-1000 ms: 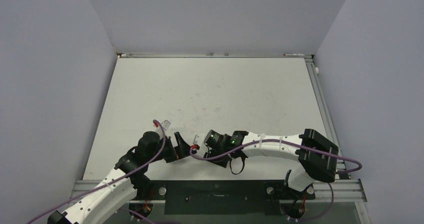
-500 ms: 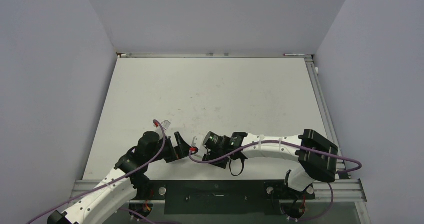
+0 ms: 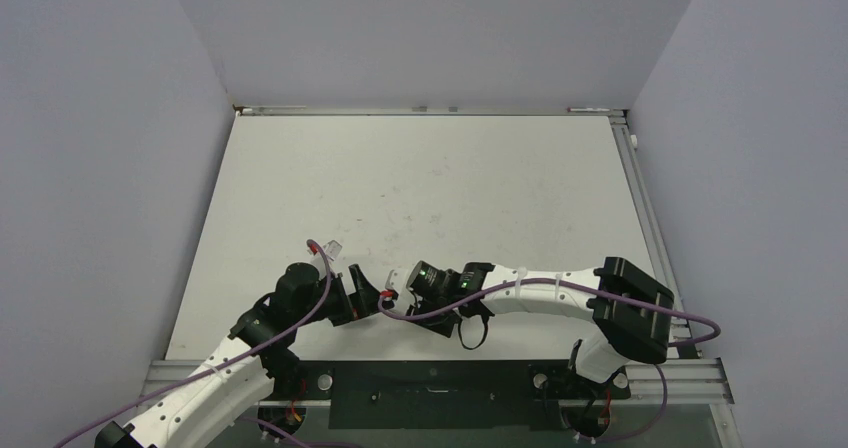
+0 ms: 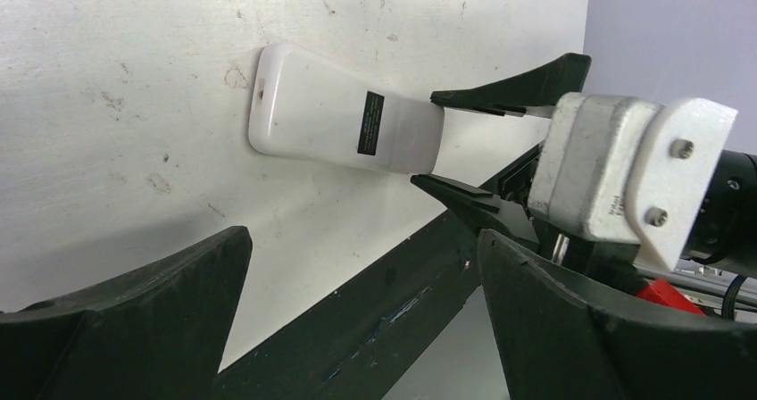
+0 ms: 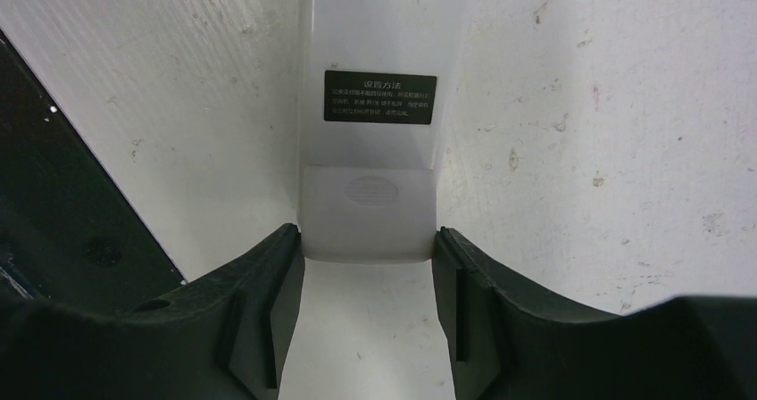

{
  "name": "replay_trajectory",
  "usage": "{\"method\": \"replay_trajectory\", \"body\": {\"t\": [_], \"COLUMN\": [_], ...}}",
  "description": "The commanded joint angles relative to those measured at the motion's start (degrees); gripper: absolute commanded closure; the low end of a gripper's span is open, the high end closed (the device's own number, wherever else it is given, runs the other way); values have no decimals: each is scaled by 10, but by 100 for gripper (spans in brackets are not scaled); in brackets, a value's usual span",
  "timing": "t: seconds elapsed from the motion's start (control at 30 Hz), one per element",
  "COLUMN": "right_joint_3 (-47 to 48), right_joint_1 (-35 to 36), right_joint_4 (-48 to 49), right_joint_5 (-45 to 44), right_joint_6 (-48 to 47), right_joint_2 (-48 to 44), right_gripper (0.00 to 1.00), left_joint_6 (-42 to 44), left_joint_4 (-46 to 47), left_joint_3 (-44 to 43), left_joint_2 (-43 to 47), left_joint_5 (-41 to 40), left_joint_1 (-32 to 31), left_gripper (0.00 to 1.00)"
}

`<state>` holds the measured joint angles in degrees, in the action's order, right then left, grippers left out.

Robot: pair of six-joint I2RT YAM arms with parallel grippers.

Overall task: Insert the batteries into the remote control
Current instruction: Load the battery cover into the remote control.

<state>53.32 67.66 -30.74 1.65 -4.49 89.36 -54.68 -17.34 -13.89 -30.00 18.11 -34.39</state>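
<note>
1. The remote control (image 4: pixel 344 132) lies flat on the white bench (image 4: pixel 134 61) with its plain white back up. It is close to the near edge, where a black rail (image 4: pixel 375 306) runs.
2. On that back we see a small black label (image 5: pixel 379 96) whose white print is too fine for us to read. Next to it is a lid panel (image 5: pixel 366 226) with a ribbed oval thumb mark.
3. The right pincer (image 5: pixel 368 244) is clamped on the lidded end of the remote control. One black finger presses each long side, and the rest of the body sticks out past the fingertips.
4. The left pincer (image 4: pixel 363 237) is spread wide, its two dark fingers well apart. It hangs near the bench edge, just beside the remote control and not touching it.
5. In the top view we find both wrists low on the bench, left of centre, with the pincers facing each other. The remote control is mostly hidden there beneath them.
</note>
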Motion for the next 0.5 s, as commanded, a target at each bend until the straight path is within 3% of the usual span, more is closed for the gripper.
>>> {"method": "replay_trajectory", "body": {"t": [0.0,0.47], "right_joint_3": [16,24], "right_joint_1": [-9,-12], "right_joint_4": [7,10], "right_joint_5": [14,19], "right_joint_6": [20,22], "right_joint_2": [19,31], "right_gripper": [92,91], "left_joint_6": [5,5], "left_joint_4": [21,23], "left_joint_3": [-16,-15], "left_joint_2": [5,6], "left_joint_5": [8,11], "left_joint_1": [3,3], "left_gripper": [4,4]}}
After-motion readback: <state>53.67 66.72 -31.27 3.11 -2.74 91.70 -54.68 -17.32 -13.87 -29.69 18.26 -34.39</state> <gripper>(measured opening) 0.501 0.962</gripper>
